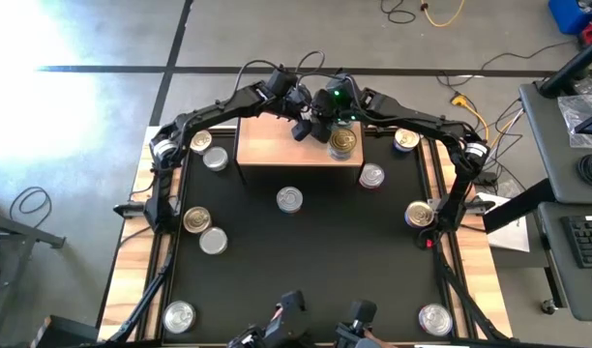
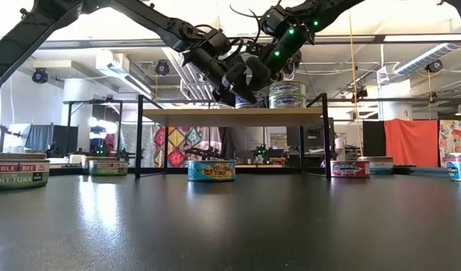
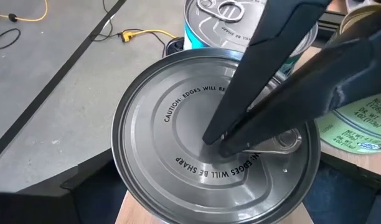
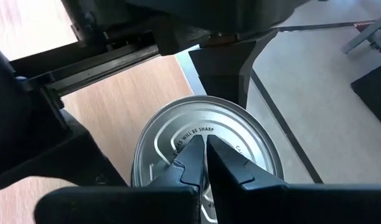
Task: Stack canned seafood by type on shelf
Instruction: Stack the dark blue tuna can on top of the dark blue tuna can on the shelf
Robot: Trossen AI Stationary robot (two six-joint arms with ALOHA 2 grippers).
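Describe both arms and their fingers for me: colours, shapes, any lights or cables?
Both arms are black, made of slim jointed segments. The left arm carries loose black cables near its wrist; the right arm shows green indicator lights at its wrist. The fingers are matte black, flat and tapering toward narrow tips.

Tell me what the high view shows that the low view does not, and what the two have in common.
Only the high view shows the whole black tabletop and the round metal tins by their lids, such as a silver-lidded tin and a gold-lidded tin.

Only the low view shows printed side labels, as on the tuna tin. It also shows the shelf's thin black legs and what looks like two stacked tins.

Both show the light-wood shelf, with the left hand and right hand meeting above it.
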